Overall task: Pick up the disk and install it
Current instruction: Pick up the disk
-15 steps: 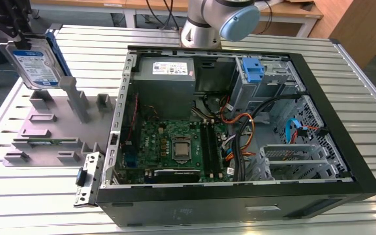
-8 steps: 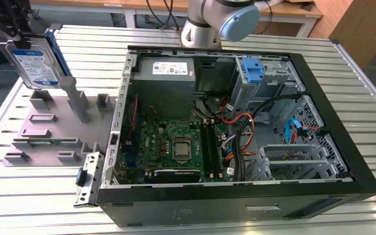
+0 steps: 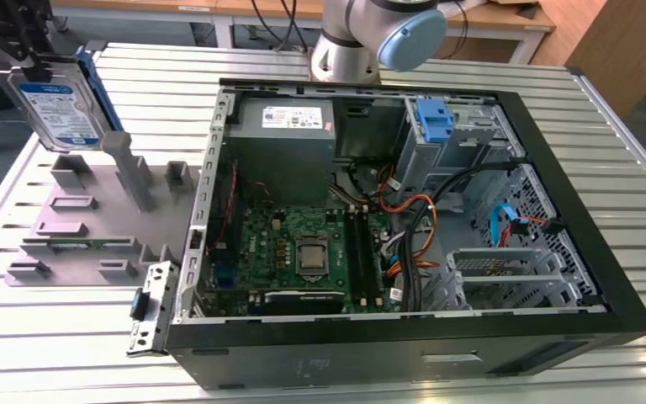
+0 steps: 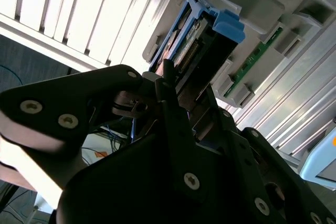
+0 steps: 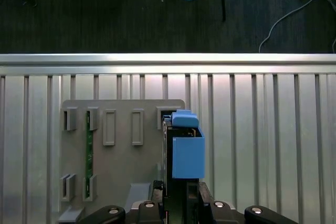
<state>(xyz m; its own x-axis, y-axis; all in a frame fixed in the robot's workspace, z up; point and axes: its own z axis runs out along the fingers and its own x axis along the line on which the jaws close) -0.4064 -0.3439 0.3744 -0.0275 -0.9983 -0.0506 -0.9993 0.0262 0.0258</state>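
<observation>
- Grasping the disk [image 3: 63,109], the pincer [image 3: 29,61] is clenched on its upper edge.
- Disk hangs on edge over the grey fixture [image 3: 87,223].
- Fixture sits on the worktop [image 3: 626,143] beside the open computer case [image 3: 413,328].

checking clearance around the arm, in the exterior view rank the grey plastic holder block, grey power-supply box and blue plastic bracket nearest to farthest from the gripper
1. Grey plastic holder block: below the gripper, outside the case.
2. Grey power-supply box: inside the case.
3. Blue plastic bracket: beyond it, toward the exterior view's right.
</observation>
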